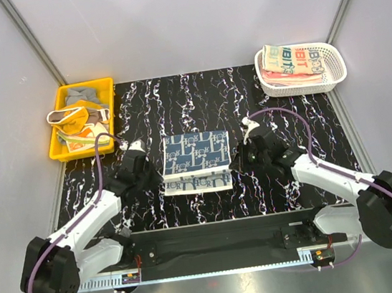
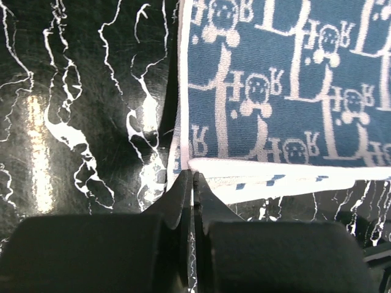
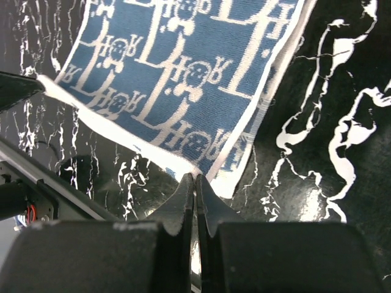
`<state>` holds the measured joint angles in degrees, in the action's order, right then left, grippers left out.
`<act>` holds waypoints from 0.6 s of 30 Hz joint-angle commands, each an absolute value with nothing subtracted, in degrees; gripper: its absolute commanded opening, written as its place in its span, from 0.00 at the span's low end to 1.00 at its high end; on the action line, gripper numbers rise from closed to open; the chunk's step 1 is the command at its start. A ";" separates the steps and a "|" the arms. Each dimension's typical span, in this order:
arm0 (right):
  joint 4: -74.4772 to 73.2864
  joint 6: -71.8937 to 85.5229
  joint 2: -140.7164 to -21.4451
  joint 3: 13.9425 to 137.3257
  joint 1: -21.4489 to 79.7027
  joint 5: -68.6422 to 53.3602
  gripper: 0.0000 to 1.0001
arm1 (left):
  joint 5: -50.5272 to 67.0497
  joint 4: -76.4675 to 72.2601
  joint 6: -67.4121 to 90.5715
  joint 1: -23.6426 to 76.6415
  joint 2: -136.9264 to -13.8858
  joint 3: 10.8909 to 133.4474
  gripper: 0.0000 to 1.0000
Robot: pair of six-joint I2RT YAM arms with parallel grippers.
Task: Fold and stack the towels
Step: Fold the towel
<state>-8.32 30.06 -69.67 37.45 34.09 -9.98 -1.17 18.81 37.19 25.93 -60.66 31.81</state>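
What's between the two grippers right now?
The navy towel, lying on the black table with one edge held up. The top view shows it spanning the gap, with the left gripper and right gripper shut at its opposite sides.

So we've got a black tabletop [image 1: 175, 98] with white marble-style veins all over it, pretty glossy, catching some glare on the left wrist view. Three things sit straight on it. A yellow tray [image 1: 81, 155] is parked at the far left corner, and a white lattice basket [image 1: 304, 87] is at the far right corner, well apart from it. Between them but closer to our near edge, a navy towel [image 1: 196, 157] with a pale letter pattern is folded over on itself, its upper layer's near edge held up by both grippers and the lower layer showing as a paler strip.
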 commanded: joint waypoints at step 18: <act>-2.63 33.31 -72.25 32.17 39.02 -9.94 0.34 | -2.81 18.97 38.32 26.02 -58.10 29.26 0.26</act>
